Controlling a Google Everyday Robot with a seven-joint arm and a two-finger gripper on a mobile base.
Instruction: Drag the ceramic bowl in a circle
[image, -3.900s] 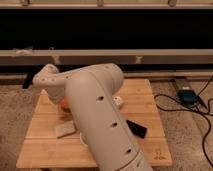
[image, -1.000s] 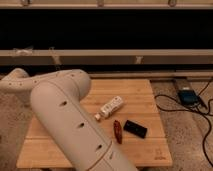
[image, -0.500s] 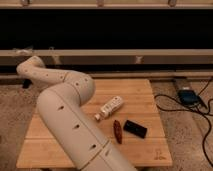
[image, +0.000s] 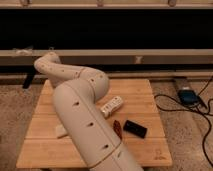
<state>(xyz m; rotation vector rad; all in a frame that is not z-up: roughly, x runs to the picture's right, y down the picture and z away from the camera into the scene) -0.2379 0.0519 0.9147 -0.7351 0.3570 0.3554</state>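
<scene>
Looking at the camera view: the arm took up the middle of the shot. It rose from the bottom edge, bent at an elbow over the wooden worktop, then ran back-left to a rounded joint by the worktop's far-left corner. The gripper was hidden somewhere behind that arm, so I could not tell whether it was open, closed or gripping anything. The ceramic bowl was hidden as well, with no orange showing anywhere. That meant its position relative to the gripper could not be read; at most it sat behind the arm on the left half of the worktop.

Visible on the worktop:
- a white oblong device lay diagonally just right of the arm
- a small reddish-brown item lay nearer the front, close beside the arm
- a black flat block lay just right of that
- a beige block poked out from the arm's left side

Off the worktop to the right, a blue box with black cables lay on the speckled floor.
</scene>
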